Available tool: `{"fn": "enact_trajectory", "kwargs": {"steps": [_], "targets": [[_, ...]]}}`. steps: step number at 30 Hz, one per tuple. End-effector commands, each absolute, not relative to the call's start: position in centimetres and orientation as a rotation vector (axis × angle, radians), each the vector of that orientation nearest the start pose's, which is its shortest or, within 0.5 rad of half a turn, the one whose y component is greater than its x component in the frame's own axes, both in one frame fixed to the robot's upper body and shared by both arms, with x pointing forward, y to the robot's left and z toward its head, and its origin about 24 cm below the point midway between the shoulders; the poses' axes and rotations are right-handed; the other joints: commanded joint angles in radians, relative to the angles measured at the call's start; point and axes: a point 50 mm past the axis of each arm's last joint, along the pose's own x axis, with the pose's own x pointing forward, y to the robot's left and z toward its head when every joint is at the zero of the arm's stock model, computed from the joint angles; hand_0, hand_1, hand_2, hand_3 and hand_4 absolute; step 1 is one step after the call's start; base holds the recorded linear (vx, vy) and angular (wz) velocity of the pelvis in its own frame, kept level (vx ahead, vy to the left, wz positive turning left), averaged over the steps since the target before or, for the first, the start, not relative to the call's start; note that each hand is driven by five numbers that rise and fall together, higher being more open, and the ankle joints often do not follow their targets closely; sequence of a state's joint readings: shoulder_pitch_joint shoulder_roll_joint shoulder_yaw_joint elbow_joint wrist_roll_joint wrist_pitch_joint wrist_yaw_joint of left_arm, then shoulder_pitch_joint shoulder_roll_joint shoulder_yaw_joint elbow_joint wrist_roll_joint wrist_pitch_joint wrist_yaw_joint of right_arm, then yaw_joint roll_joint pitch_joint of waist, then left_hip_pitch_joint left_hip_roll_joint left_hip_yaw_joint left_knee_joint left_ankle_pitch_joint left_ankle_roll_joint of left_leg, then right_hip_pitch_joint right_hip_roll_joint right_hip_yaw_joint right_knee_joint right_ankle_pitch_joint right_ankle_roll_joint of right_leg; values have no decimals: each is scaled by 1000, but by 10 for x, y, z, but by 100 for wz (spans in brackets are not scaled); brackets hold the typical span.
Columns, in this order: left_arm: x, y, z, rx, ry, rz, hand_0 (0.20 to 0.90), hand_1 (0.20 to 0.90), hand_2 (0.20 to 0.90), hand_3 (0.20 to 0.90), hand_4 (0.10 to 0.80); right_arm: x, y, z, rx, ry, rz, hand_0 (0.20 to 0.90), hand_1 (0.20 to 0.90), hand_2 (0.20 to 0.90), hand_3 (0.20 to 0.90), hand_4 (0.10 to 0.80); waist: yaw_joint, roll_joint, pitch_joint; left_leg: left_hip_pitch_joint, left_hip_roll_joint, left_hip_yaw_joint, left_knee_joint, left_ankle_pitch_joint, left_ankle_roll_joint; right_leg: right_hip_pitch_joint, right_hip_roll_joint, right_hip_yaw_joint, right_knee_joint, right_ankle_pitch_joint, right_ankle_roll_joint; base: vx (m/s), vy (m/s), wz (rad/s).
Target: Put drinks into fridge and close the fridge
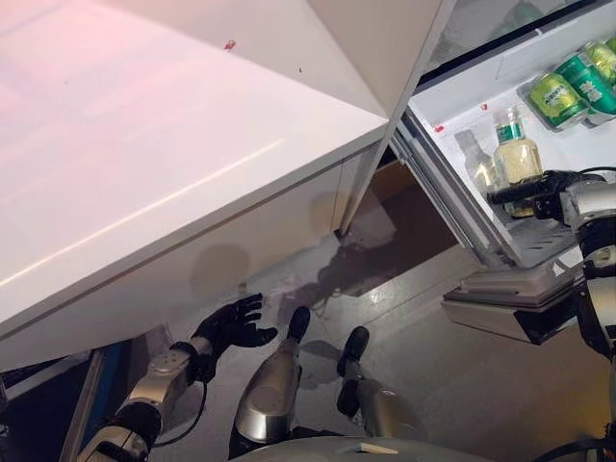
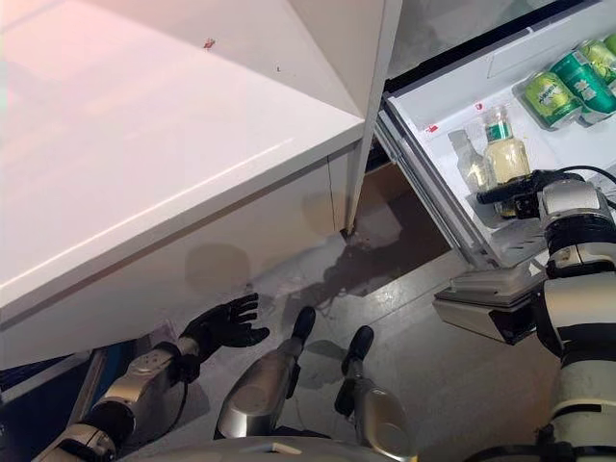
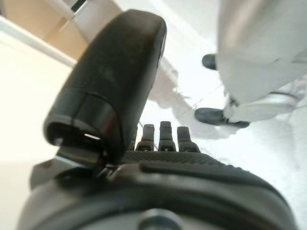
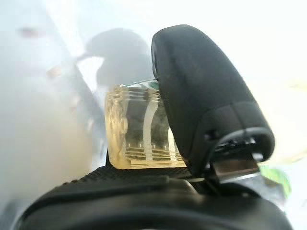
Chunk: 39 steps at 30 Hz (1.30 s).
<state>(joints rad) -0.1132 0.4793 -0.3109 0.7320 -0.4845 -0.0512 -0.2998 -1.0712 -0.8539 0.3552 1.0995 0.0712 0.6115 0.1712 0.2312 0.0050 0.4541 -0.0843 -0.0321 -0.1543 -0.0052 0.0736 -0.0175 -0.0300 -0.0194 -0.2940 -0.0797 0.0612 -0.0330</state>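
Bottle [image 1: 518,154] on its side, cap toward the back, in pulled-out fridge drawer; right hand [image 1: 539,192] clamped round it.

A large white counter [image 1: 144,164] fills the upper left, seen from above — its top smooth and glossy, with a pale streak of reflected light running along it and a faint pink tint toward the far left. A small red mark [image 1: 229,44] sits on the top near its far edge. The counter's white front panel [image 1: 192,260] drops down to a grey floor [image 1: 423,356], which is shiny and carries soft dark shadows. Between the counter's corner and the white unit on the right, a brown cardboard-coloured surface [image 1: 395,183] shows in the gap. At lower left, a blue strip [image 1: 114,375] shows beside the counter's base.
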Motion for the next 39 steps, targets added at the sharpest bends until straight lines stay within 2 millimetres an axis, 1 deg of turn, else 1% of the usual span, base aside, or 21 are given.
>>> {"fn": "enact_trajectory", "kwargs": {"steps": [1, 2, 11, 13, 16, 17, 20, 22, 24, 25, 28, 29, 31, 34, 35, 36, 37, 39], "targets": [[200, 248, -76, 77, 649, -256, 900, 900, 900, 900, 800, 312, -419, 246, -785, 725, -711, 568, 568, 568, 513, 413, -26, -9, -27, -63, -17, 63, 94, -79, 33, -74, -7, 31, 251, -150, 17, 0, 0, 0], [200, 247, -76, 75, 649, -257, 900, 900, 900, 900, 800, 312, -418, 246, -783, 730, -708, 900, 900, 900, 900, 800, -25, -9, -27, -62, -17, 64, 93, -79, 33, -73, -7, 31, 251, -150, 17, 0, 0, 0], [197, 250, -80, 102, 677, -229, 900, 900, 900, 900, 800, 318, -413, 247, -735, 719, -650, 900, 900, 900, 900, 800, -16, -22, -36, -30, -13, 67, 78, -85, 31, -38, -4, 31, 231, -150, 21, 2, -4, -2], [196, 252, -82, 112, 687, -208, 900, 900, 900, 900, 800, 320, -411, 246, -701, 697, -633, 900, 900, 900, 900, 800, -16, -25, -42, -22, -12, 69, 74, -86, 31, -30, -4, 31, 226, -149, 22, 0, 0, 0], [192, 259, -84, 124, 714, -171, 900, 900, 900, 900, 800, 324, -406, 248, -613, 621, -582, 900, 900, 900, 900, 800, -19, -35, -57, -5, -10, 74, 67, -88, 31, -16, -2, 33, 218, -147, 25, 0, 0, 0], [188, 262, -86, 125, 737, -155, 900, 900, 900, 900, 800, 328, -402, 251, -573, 563, -558, 900, 900, 900, 900, 800, -24, -41, -66, 5, -10, 75, 64, -90, 31, -7, -1, 36, 215, -148, 25, 0, 0, 0], [180, 268, -93, 142, 789, -130, 900, 900, 900, 900, 800, 333, -396, 264, -547, 421, -536, 900, 900, 900, 900, 800, -38, -55, -96, 22, -10, 80, 56, -93, 31, 5, -1, 39, 207, -146, 29, -3, 6, -5], [171, 271, -99, 165, 834, -118, 900, 900, 900, 900, 800, 336, -390, 277, -523, 286, -519, 900, 900, 900, 900, 800, -51, -70, -125, 47, -12, 87, 50, -102, 31, 23, 0, 50, 201, -148, 34, 5, 10, -12], [166, 271, -103, 166, 862, -114, 900, 900, 900, 900, 800, 338, -383, 290, -497, 180, -499, 900, 900, 900, 900, 800, -66, -77, -156, 59, -14, 92, 42, -103, 31, 31, -1, 58, 192, -144, 40, -5, 28, -18], [164, 271, -104, 166, 867, -115, 900, 900, 900, 900, 800, 338, -381, 292, -486, 160, -496, 900, 900, 900, 900, 800, -69, -78, -163, 62, -14, 93, 41, -104, 31, 33, -1, 61, 190, -144, 41, 1, 47, -18], [153, 267, -112, 155, 902, -128, 900, 900, 900, 900, 800, 332, -371, 316, -403, -58, -482, 900, 900, 900, 900, 800, -101, -80, -218, 93, -16, 115, 27, -114, 32, 53, -2, 84, 172, -138, 53, 11, 66, -22], [152, 267, -112, 157, 905, -133, 900, 900, 900, 900, 800, 332, -370, 317, -391, -74, -481, 900, 900, 900, 900, 800, -104, -80, -225, 97, -16, 119, 27, -116, 32, 55, -2, 87, 171, -138, 54, 18, 67, -23], [148, 264, -116, 156, 916, -146, 900, 900, 900, 900, 800, 326, -367, 326, -328, -197, -511, 900, 900, 900, 900, 800, -123, -78, -255, 113, -16, 133, 25, -126, 34, 63, 0, 103, 169, -140, 59, 31, 60, -26], [148, 257, -119, 152, 932, -168, 900, 900, 900, 900, 800, 318, -366, 322, -161, -325, -504, 900, 900, 900, 900, 800, -153, -72, -300, 139, -17, 160, 39, -154, 41, 79, -1, 128, 173, -150, 65, 78, 66, -28], [148, 255, -120, 148, 933, -171, 900, 900, 900, 900, 800, 315, -366, 322, -74, -403, -517, 900, 900, 900, 900, 800, -161, -69, -307, 146, -18, 165, 44, -163, 44, 85, -2, 136, 174, -153, 66, 63, 42, -27], [148, 254, -120, 147, 935, -176, 900, 900, 900, 900, 800, 313, -366, 320, -32, -454, -526, 900, 900, 900, 900, 800, -164, -67, -312, 152, -19, 169, 50, -172, 47, 89, -3, 142, 176, -156, 67, 54, 31, -30], [148, 252, -121, 147, 937, -182, 900, 900, 900, 900, 800, 311, -367, 316, 1, -483, -549, 900, 900, 900, 900, 800, -168, -66, -316, 158, -21, 171, 57, -181, 50, 93, -4, 147, 179, -160, 68, 56, 24, -30], [147, 248, -123, 143, 946, -190, 900, 900, 900, 900, 800, 309, -366, 302, 82, -518, -572, 900, 900, 900, 900, 800, -174, -60, -324, 163, -24, 176, 81, -200, 58, 99, -7, 160, 190, -168, 67, 52, 19, -26]]}}
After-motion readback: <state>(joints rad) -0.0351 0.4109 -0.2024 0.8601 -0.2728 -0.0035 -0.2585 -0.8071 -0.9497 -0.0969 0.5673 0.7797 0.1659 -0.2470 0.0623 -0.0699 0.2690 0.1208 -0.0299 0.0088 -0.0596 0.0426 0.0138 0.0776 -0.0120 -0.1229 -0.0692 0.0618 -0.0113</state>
